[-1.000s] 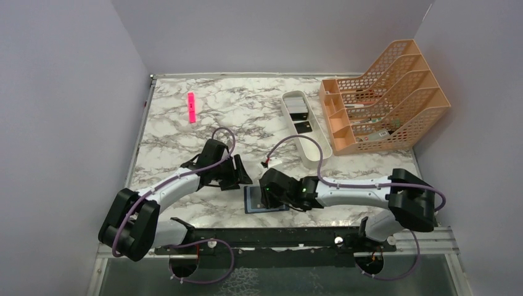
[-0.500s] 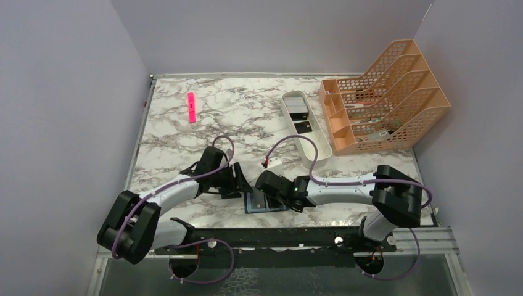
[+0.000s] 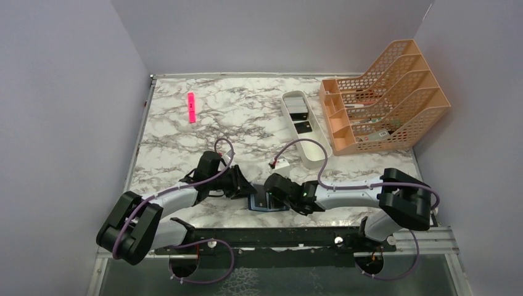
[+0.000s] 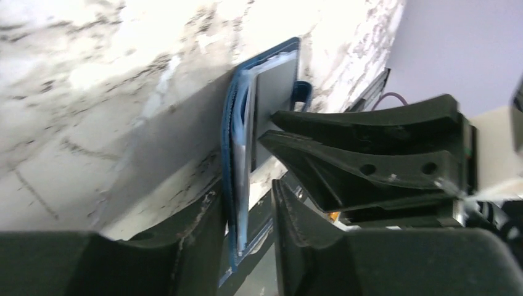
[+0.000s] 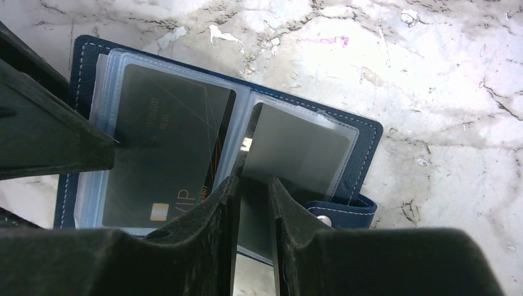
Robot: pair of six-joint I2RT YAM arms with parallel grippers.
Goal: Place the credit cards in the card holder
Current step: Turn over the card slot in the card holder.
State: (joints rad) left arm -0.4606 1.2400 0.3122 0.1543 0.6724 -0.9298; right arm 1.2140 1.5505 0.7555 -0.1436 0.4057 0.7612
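Both arms lay low over the bench [image 3: 179,139]. The left arm [image 3: 172,196] reached from its base toward the centre. The right arm [image 3: 348,187] stretched leftward almost level, so the two wrists met nose to nose near the front edge, over the card holder [image 5: 367,137].

I counted one card holder, spread open with its clear sleeves facing up. I saw four credit cards: a black card [image 5: 166,154] with a gold chip in the left sleeve, a grey card [image 5: 302,148] in the right sleeve, and two more in the white tray [image 3: 308,151], the far card [image 3: 298,111] and the near card [image 3: 303,127]. One orange rack [image 3: 382,98] stood at the far right and one pink marker [image 3: 192,106] lay at the far left.

The holder's left edge sat between the left fingers [image 4: 185,246]. Its blue cover lay against one finger, with a sliver of space before the other, so I could not tell whether they had clamped it. The right fingers [image 5: 210,240] were drawn close together at the holder's middle. The right sleeve's card showed through the slit between them, and I could not tell whether it was pinched.
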